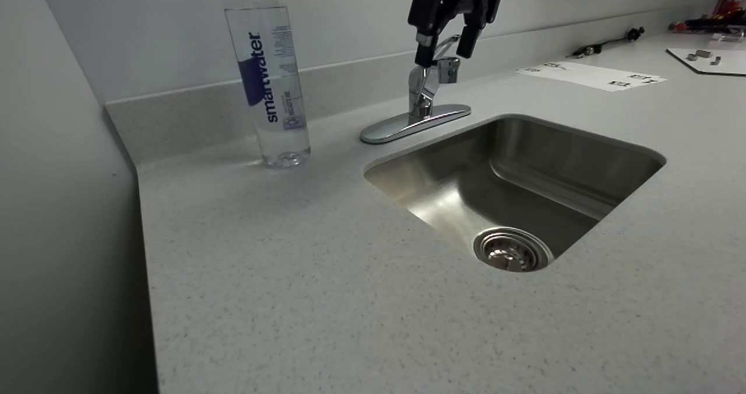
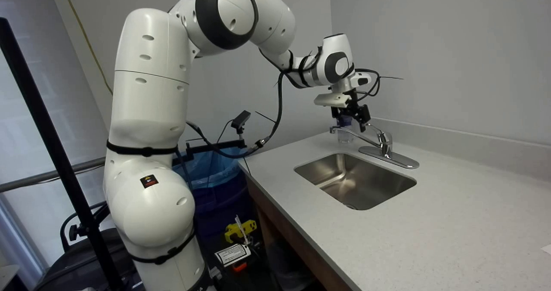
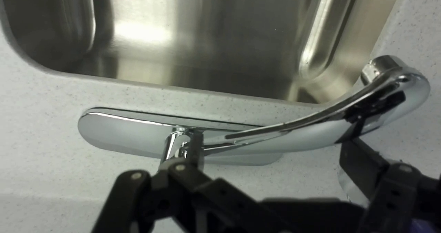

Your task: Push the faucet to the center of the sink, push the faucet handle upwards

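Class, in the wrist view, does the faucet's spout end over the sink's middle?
No, the spout ends near one corner of the sink.

The gripper [image 3: 274, 148] is being held at the faucet [image 3: 255, 140] with its dark fingers [image 3: 361, 167] spread wide. The upright body [image 3: 168, 148] is being partly covered by the left finger (contact is not being clearly shown). The spout [image 3: 310, 133] is being seen reaching right, past the near right corner of the sink [image 3: 220, 36], whose near edge is being followed by the base plate [image 3: 117, 131] on the speckled countertop [image 3: 44, 164].
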Action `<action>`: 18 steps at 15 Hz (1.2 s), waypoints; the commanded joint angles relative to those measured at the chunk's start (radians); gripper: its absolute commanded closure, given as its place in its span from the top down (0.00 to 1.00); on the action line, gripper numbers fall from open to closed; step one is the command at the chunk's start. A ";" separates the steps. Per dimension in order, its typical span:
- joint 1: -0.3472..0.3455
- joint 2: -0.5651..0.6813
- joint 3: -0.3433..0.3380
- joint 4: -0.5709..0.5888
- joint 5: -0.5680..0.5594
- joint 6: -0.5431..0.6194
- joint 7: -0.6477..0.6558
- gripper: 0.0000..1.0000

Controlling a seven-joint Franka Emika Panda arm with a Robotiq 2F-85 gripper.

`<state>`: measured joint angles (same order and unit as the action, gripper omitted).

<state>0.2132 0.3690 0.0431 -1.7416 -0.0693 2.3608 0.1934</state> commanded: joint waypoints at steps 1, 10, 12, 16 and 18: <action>-0.020 -0.060 -0.017 -0.088 -0.046 0.014 0.005 1.00; -0.049 -0.088 -0.050 -0.113 -0.076 0.012 0.023 1.00; -0.057 -0.090 -0.059 -0.114 -0.088 0.012 0.026 1.00; -0.074 -0.091 -0.073 -0.119 -0.109 0.013 0.028 1.00; -0.077 -0.092 -0.069 -0.124 -0.112 0.017 0.020 1.00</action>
<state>0.1432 0.3125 -0.0319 -1.8240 -0.1527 2.3619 0.2010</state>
